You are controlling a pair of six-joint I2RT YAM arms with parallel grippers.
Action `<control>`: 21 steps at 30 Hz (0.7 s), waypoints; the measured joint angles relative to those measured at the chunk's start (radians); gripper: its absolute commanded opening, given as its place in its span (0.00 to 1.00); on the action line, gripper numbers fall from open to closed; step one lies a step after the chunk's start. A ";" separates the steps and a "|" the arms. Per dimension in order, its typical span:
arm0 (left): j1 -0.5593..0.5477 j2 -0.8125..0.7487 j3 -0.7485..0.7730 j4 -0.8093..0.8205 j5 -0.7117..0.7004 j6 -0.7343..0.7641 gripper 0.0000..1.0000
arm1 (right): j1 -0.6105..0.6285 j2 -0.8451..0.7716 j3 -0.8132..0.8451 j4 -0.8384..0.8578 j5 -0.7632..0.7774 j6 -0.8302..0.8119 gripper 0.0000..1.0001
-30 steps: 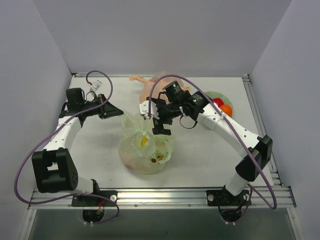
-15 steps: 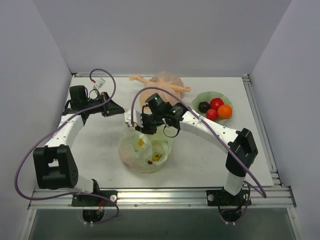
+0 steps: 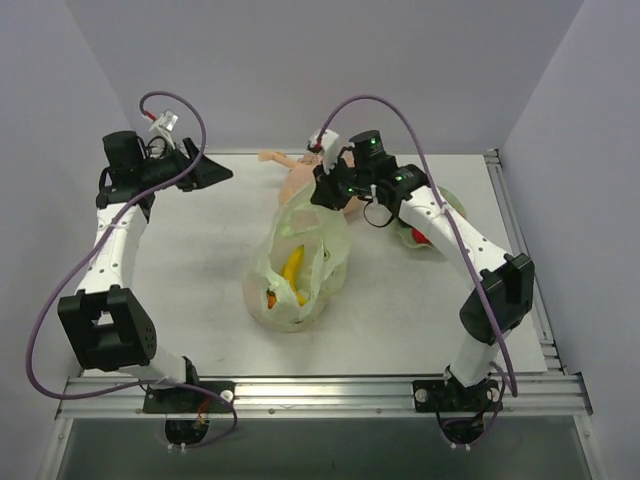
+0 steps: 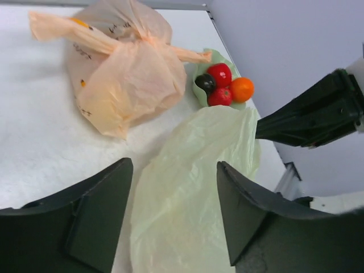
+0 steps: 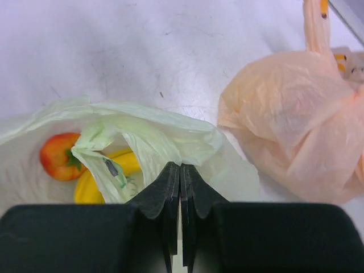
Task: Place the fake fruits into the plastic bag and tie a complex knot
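Overview from top: right gripper pinched shut on plastic bag rim, bag stretching from it toward its base. Left gripper open, empty, bag well off to its right.
Left wrist: bag ahead, beyond spread jaws.
Right wrist: bananas, red fruit inside, left of closed jaws.

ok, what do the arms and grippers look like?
The left arm and right arm have white links, black joints, a purple cable looping along each. Green lights near the right wrist. The left gripper and right gripper are black, two tapered wedge fingers.
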 measured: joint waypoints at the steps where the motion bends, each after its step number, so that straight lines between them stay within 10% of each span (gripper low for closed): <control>1: 0.001 -0.005 0.026 -0.012 -0.017 0.008 0.77 | -0.026 -0.008 0.000 -0.003 -0.013 0.058 0.00; 7: -0.011 -0.135 0.060 -0.209 -0.037 0.119 0.97 | -0.161 -0.048 -0.058 -0.012 -0.116 0.359 0.00; 21: -0.363 -0.339 0.014 -0.613 -0.183 0.402 0.97 | -0.266 -0.064 -0.199 -0.027 -0.298 0.566 0.00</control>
